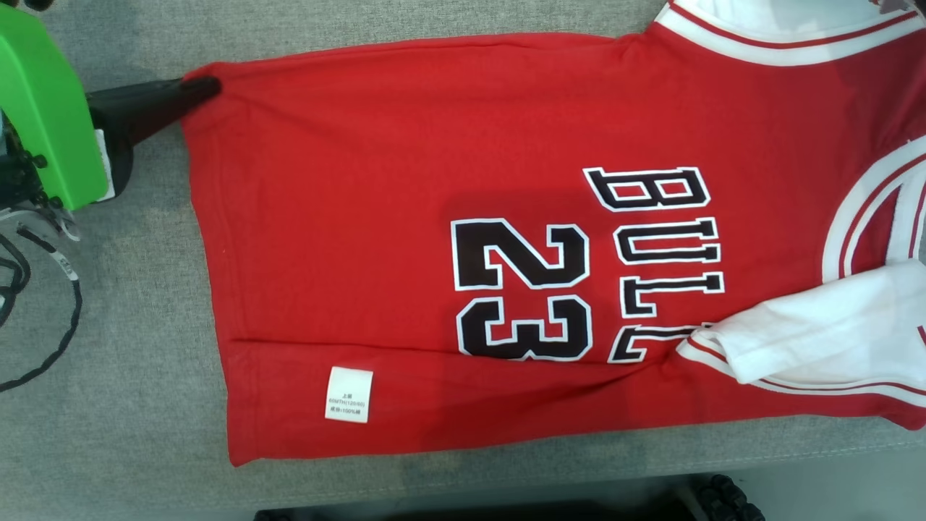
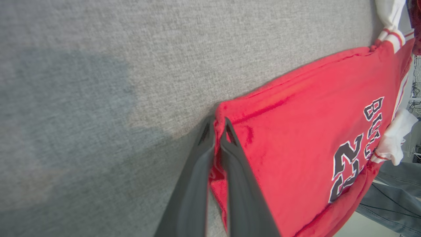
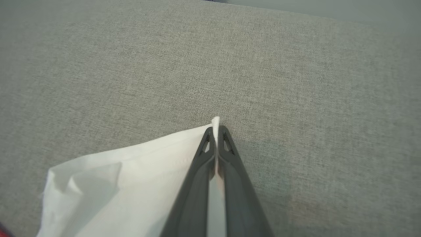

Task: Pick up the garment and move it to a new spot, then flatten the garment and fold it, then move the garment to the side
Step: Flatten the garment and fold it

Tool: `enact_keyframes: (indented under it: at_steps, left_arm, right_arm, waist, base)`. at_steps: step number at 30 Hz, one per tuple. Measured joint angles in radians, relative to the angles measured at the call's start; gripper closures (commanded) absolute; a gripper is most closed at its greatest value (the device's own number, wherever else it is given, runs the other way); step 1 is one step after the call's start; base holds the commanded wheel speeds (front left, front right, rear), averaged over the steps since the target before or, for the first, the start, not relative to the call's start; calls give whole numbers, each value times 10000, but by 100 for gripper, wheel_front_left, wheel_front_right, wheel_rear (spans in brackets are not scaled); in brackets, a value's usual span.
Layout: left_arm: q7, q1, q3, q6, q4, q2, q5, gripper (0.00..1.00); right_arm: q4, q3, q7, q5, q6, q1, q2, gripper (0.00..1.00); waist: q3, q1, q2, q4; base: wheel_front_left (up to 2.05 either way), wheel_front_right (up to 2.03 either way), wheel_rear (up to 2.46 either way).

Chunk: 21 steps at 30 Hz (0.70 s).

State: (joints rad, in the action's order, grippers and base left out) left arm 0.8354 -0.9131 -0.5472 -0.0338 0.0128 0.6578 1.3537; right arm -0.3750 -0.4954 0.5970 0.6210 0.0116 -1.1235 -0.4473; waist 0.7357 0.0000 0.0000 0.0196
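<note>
The red garment (image 1: 405,217) lies spread flat on the grey cloth-covered counter (image 1: 123,405), its hem toward the robot's left and its white-trimmed neck end running off the right of the head view. The black "23" and the lettering beside it face up, turned sideways. A white sleeve (image 1: 817,325) is folded in over the red body near the lower right, and a small white care label (image 1: 349,394) sits on the near side, just inside the hem.

The left end effector (image 1: 206,88) reaches in from under its green housing (image 1: 43,108) and is clamped on the far corner of the hem. From its wrist, the two dark fingers (image 2: 197,171) stand close together with red cloth pinched between them. A black cable (image 1: 51,340) loops on the counter below the housing.

The right end effector (image 3: 216,130) is closed on an edge of white fabric (image 3: 131,184), which lies on the counter. A sliver of white pokes out past its tips.
</note>
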Motion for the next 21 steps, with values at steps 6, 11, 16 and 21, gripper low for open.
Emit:
enact_keyframes:
  at_steps: [6,11,16,21]
  left_arm:
    - [-334,7,182,130,-364,21,-42,100]
    - [-617,129,286,255,-621,33,-42,100]
    - [-949,529,368,403,-834,50,-42,100]
    - [-1264,918,437,537,-930,50,-42,100]
  right_arm:
    - [0,343,-658,188,104,-16,161,100]
    - [-25,548,-1112,399,230,60,73,100]
    - [-29,727,-1707,468,357,466,-54,100]
    - [138,711,-2146,639,579,1075,38,100]
  waist:
    - [-140,0,0,-131]
    - [-362,0,0,-270]
    - [-658,0,0,-417]
    - [-934,0,0,-532]
  base:
    - [0,0,0]
    - [0,0,0]
    - [0,0,0]
    - [0,0,0]
